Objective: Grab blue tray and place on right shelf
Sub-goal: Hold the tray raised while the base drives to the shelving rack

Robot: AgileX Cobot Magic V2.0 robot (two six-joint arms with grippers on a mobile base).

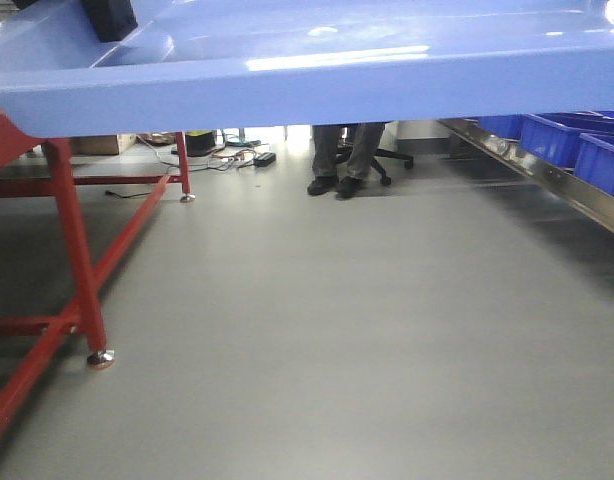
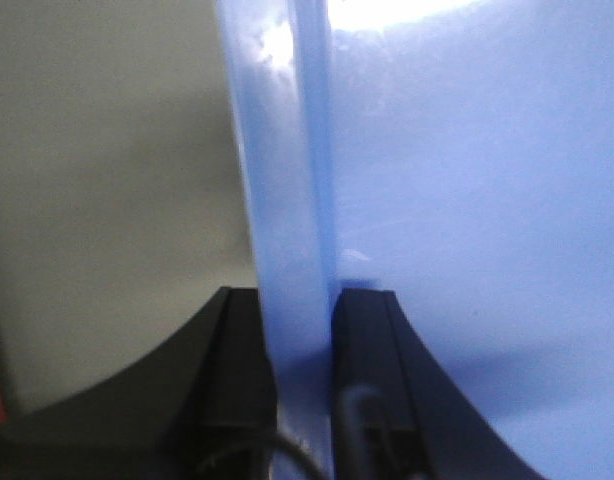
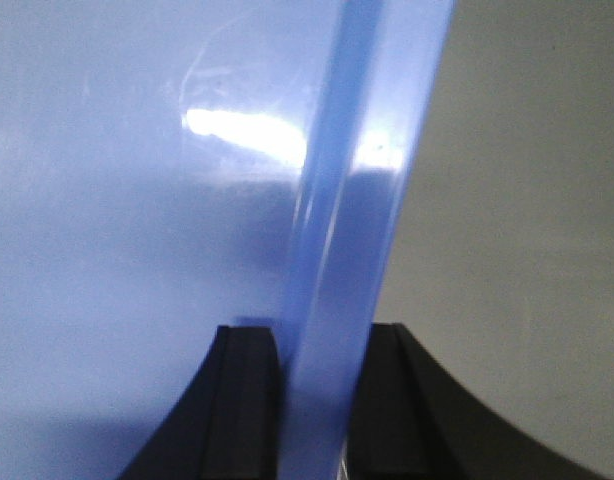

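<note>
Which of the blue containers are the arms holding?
The pale, shallow tray across the front view's top: left gripper and right gripper pinch its rim. The darker, deeper bins sit on the right shelf.

I can read no writing, label, brand or number in any of my views. The blue tray (image 1: 317,80) shows only glare on bare plastic, and the yellow-and-black box (image 1: 199,141) far in the background is too small to make out any marking.
</note>
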